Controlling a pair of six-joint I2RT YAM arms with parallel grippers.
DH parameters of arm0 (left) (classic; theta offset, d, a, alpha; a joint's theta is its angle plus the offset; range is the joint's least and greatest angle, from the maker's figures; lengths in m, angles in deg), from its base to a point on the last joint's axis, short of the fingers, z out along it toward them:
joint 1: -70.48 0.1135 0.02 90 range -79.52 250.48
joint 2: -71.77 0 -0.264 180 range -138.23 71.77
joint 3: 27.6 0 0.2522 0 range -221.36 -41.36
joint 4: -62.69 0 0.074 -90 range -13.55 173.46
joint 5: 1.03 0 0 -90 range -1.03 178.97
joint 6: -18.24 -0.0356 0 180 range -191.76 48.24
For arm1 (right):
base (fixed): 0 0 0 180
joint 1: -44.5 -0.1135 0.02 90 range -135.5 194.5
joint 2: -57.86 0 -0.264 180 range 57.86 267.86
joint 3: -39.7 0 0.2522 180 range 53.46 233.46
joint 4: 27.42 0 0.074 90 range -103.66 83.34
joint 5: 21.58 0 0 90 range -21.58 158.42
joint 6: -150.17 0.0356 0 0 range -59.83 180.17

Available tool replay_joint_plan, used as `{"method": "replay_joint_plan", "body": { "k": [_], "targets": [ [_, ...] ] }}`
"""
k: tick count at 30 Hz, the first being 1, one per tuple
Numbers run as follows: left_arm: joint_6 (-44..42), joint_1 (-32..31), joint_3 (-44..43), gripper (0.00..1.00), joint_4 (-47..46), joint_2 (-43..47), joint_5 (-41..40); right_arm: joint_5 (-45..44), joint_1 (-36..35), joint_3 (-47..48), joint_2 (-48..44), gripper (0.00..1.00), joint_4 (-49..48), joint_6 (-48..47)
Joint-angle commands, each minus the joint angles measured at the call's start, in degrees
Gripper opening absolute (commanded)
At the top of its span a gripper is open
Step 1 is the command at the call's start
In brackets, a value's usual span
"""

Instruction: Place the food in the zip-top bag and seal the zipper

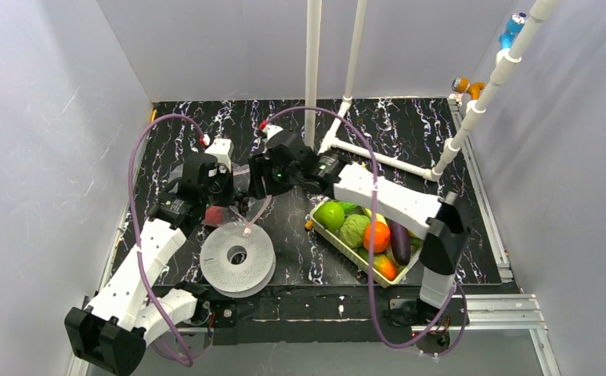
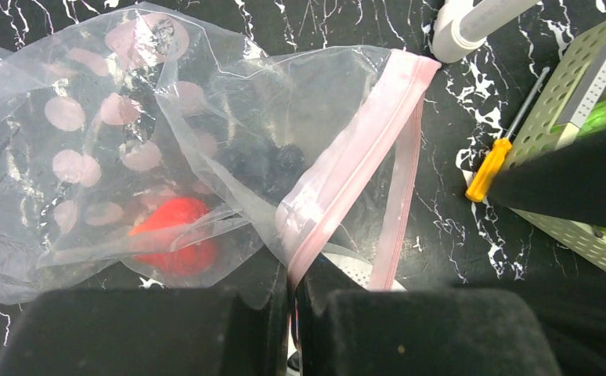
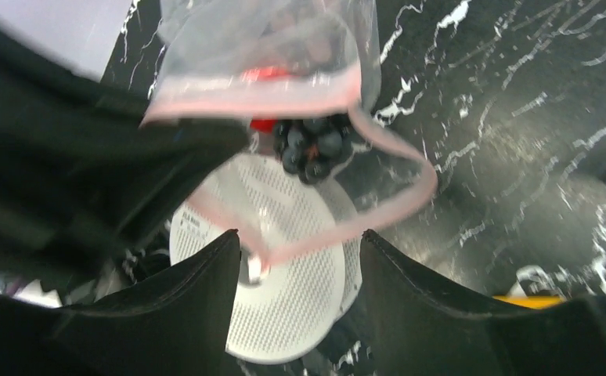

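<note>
Left fingers (image 2: 167,329) are pinched together on the zipper (image 2: 347,164), holding one lip of the zip-top bag (image 2: 128,141) over the spool (image 3: 300,305) on the counter (image 2: 456,235). The strip runs diagonally away from that pinch and the mouth gapes toward the right arm. Right fingers (image 3: 174,313) are apart and empty, reached across just outside the mouth. Grapes (image 3: 312,145) sit right at the opening, with the red piece (image 2: 176,235) deeper in. The remaining food is in the tray (image 2: 554,110) on the right arm's side, so that arm looks best placed to fetch more.
</note>
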Motion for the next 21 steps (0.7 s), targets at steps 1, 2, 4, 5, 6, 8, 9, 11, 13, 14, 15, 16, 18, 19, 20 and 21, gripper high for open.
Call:
{"method": "replay_joint_plan", "body": {
  "k": [1,2,4,5,6,8,9,11,13,14,15,16,18,19,20,21],
  "targets": [
    [0.29,-0.18,-0.74,0.0,0.5,-0.11,-2.14,-2.05,0.12,-4.64,-11.66,0.64,4.15,-2.09],
    [0.26,-0.15,-0.71,0.0,0.55,-0.25,-2.29,-2.9,0.12,-6.93,-13.96,0.65,4.61,-2.21],
    [0.21,-0.14,-0.71,0.0,0.58,-0.52,-2.53,-5.04,0.13,-12.08,-18.77,0.65,5.32,-2.44],
    [0.21,-0.14,-0.7,0.0,0.58,-0.67,-2.61,-6.25,0.16,-15.15,-21.17,0.65,5.74,-2.53],
    [0.23,-0.14,-0.66,0.0,0.58,-0.77,-2.71,-7.5,0.19,-18.19,-23.32,0.66,6.45,-2.59],
    [0.22,-0.14,-0.62,0.0,0.56,-0.97,-2.81,-10.64,0.28,-23.31,-27.43,0.7,8.41,-2.42],
    [0.24,-0.14,-0.62,0.0,0.58,-1.12,-2.76,-12.12,0.42,-25.68,-29.46,0.71,9.55,-2.0],
    [0.22,-0.14,-0.59,0.0,0.58,-1.36,-2.71,-14.96,0.83,-29.74,-33.04,0.74,11.99,-0.48],
    [0.25,-0.14,-0.65,0.0,0.6,-1.82,-2.6,-17.22,1.23,-33.58,-36.59,0.79,14.27,1.31],
    [0.26,-0.14,-0.65,0.0,0.64,-2.0,-2.53,-18.29,1.35,-35.15,-38.41,0.82,15.06,2.02],
    [0.21,-0.14,-0.69,0.0,0.66,-2.09,-2.53,-19.36,1.46,-36.75,-40.41,0.85,15.69,2.66],
    [0.2,-0.14,-0.7,0.0,0.67,-2.18,-2.56,-20.75,1.61,-37.96,-41.89,0.89,16.46,3.53],
    [0.24,-0.15,-0.65,0.0,0.63,-2.32,-2.65,-25.98,2.38,-39.24,-44.32,0.97,20.6,7.94],
    [0.2,-0.15,-0.59,0.0,0.68,-2.35,-2.79,-29.23,3.14,-39.15,-45.13,0.98,24.13,11.3],
    [0.15,-0.15,-0.51,0.0,0.71,-2.4,-3.01,-31.97,4.11,-38.78,-45.83,0.98,27.8,14.87],
    [0.1,-0.14,-0.49,0.0,0.77,-2.48,-3.2,-33.59,5.41,-38.64,-46.55,0.98,30.66,17.92]
  ]
}}
